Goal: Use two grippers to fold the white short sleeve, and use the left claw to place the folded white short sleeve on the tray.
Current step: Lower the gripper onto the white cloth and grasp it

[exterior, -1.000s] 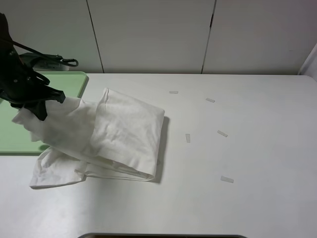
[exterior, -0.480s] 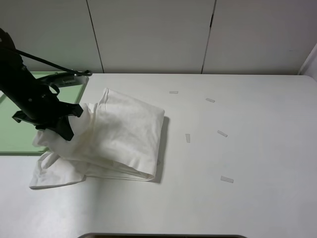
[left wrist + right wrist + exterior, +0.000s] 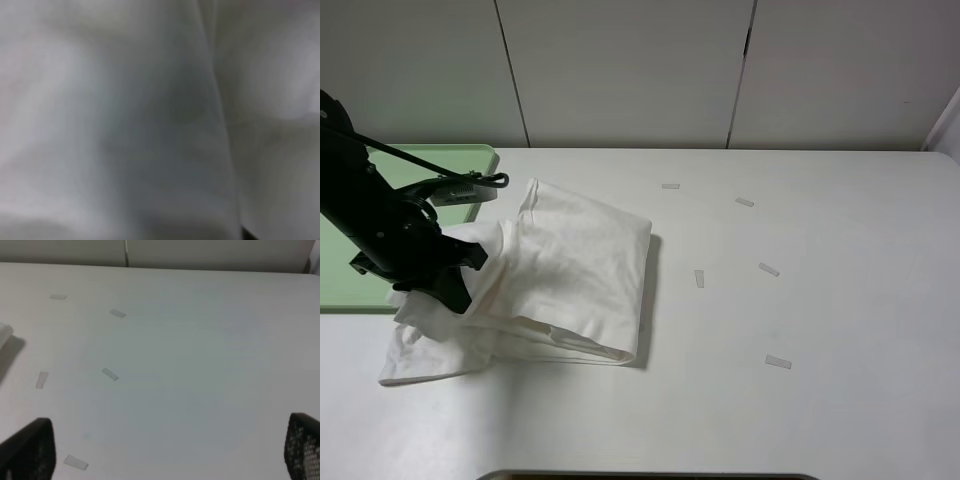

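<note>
The white short sleeve (image 3: pixel 580 270) lies folded and wrinkled on the white table, left of the middle. Its left part is bunched up against the edge of the pale green tray (image 3: pixel 470 158), which shows at the far left behind my left arm. My left gripper (image 3: pixel 450 288) reaches down into that bunched cloth and is shut on it. White fabric (image 3: pixel 150 125) fills the left wrist view, blurred and very close. My right gripper (image 3: pixel 165 455) is open over bare table, with one fingertip at each lower corner of its wrist view and nothing between them. It is out of the exterior high view.
Several small white tape strips (image 3: pixel 699 278) lie scattered on the table right of the shirt, and they also show as tape strips (image 3: pixel 110 374) under the right wrist. A white panelled wall (image 3: pixel 630 70) runs along the back of the table.
My left gripper has moved from above the tray to the right and down, carrying the lifted cloth with it, so the cloth's left part is now bunched lower against the folded shirt.
</note>
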{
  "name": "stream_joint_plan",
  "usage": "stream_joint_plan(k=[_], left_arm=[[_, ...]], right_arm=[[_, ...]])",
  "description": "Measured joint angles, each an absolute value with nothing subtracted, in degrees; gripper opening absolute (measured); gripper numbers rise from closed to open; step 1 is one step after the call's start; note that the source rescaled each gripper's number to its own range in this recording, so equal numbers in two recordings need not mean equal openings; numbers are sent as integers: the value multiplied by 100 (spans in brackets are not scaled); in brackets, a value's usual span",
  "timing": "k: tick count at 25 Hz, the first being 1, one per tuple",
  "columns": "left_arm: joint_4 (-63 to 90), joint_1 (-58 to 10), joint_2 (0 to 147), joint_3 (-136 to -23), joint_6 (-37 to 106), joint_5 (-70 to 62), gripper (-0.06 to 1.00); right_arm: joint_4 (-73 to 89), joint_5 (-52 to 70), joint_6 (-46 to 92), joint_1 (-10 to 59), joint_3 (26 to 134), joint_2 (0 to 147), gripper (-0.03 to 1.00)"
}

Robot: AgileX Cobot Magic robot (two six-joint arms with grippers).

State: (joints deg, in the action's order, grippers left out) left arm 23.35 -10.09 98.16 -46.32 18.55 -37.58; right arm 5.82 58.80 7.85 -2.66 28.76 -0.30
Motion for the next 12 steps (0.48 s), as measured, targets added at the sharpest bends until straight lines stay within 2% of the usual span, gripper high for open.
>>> stream_joint_plan(k=[4,7,9,11,12], left_arm=[[2101,-1009,9702,-4629,1855,-3758,6],[1891,-1009,9548,-4625,1855,-3758,13],[1395,-1009,9223,-4625,1855,-3778,39],[1205,-987,8871,-4561,1715,-3834,75],[1206,-925,8768,-4485,1587,-3880,84]], right_arm=[[582,5880,785,-266,2876,-30,100],[582,5880,785,-266,2876,-30,100],[582,5880,785,-266,2876,-30,100],[582,5880,785,-266,2876,-30,100],[582,5880,785,-266,2876,-30,100]])
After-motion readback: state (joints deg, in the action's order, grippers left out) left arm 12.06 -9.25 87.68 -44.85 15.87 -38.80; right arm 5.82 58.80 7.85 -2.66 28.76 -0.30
